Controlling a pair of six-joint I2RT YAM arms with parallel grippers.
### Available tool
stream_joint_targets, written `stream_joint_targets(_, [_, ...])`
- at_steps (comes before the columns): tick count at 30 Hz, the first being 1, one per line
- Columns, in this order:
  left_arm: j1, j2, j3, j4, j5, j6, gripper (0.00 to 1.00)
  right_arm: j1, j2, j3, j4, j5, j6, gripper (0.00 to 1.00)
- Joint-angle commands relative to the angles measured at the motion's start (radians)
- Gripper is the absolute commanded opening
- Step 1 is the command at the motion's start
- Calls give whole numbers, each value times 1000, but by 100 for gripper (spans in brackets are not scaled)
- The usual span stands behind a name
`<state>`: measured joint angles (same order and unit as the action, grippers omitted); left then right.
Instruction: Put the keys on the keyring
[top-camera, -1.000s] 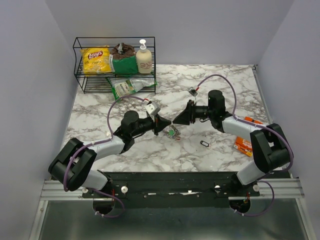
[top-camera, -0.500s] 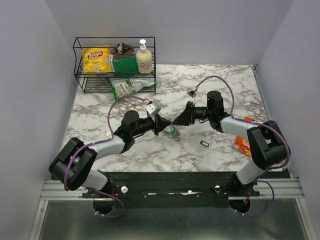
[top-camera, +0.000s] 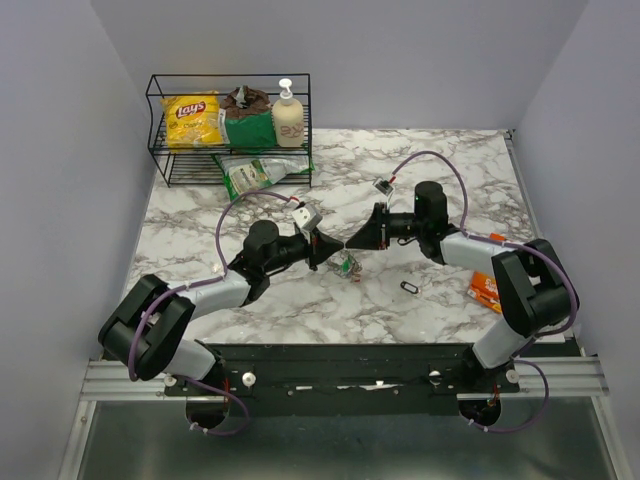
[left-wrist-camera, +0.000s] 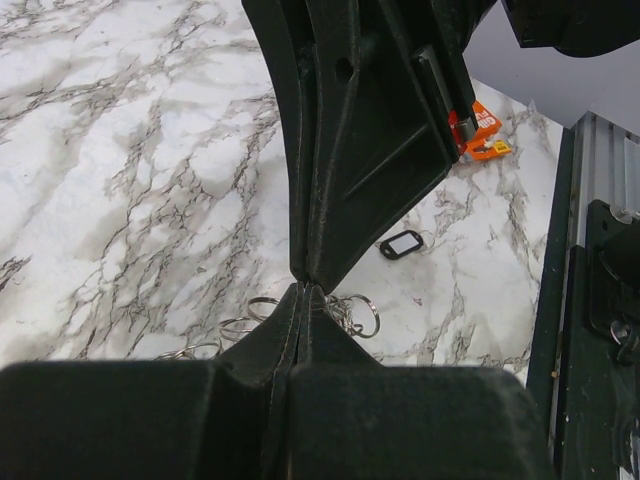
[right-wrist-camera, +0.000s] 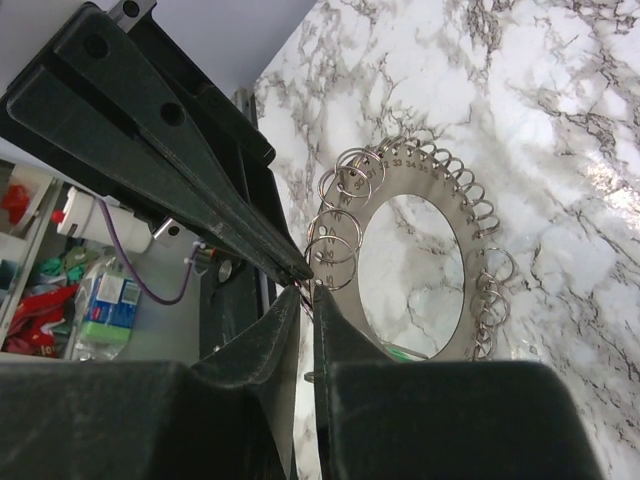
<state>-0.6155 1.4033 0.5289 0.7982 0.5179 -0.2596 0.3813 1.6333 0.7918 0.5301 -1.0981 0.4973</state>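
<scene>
left gripper (top-camera: 337, 248): fingers pressed together, tip to tip with the right gripper (top-camera: 350, 245)
right gripper: thin slit between fingers; cannot tell if anything is pinched
keys (top-camera: 347, 265): 6 o'clock, just below the tips, by the keyring disc (right-wrist-camera: 400, 178)

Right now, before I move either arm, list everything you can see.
table: one, white marble with grey veins, under everything
wire rack: one, black, far left corner
chip bag: one, yellow, in the rack
pouch: one, brown and green, in the rack
pump bottle: one, cream, in the rack
snack bag: one, green and white, lying in front of the rack
keyring plate: one, metal, edged with many small rings, centre
tag: one, black, right of centre
orange packet: one, beside the right arm
left claw: one, black, shut, meeting the right claw
right claw: one, black, centre
</scene>
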Motion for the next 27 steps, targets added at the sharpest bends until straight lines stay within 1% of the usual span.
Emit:
stream_joint_targets(1, [-1, 8, 28, 19, 24, -3, 0, 5, 20, 15, -4, -51, -14, 17])
stream_joint_targets(3, [-1, 6, 26, 21, 24, -4, 0, 7, 19, 17, -19, -51, -26, 15])
stream_joint_targets(6, [0, 2, 25, 25, 21, -3, 0, 7, 19, 20, -42, -52, -45, 15])
stream_joint_targets(8, [-1, 0, 25, 27, 24, -6, 0, 7, 19, 17, -41, -52, -48, 17])
stream_joint_targets(11, [0, -4, 25, 26, 27, -6, 0, 7, 28, 17, -35, -49, -42, 22])
stream_joint_targets(14, [0, -4, 25, 26, 27, -6, 0, 7, 42, 18, -10, -52, -23, 23])
stream_joint_targets(17, [-1, -4, 26, 26, 25, -7, 0, 7, 46, 17, -2, -51, -23, 15])
stream_joint_targets(18, [-1, -4, 26, 26, 27, -7, 0, 7, 46, 17, -4, -51, -22, 1])
stream_joint_targets(23, [-1, -7, 37, 4, 28, -6, 0, 5, 25, 17, -24, -39, -37, 0])
stream_joint_targets(27, [-1, -7, 71, -60, 42, 13, 0, 7, -13, 33, -97, -19, -71, 0])
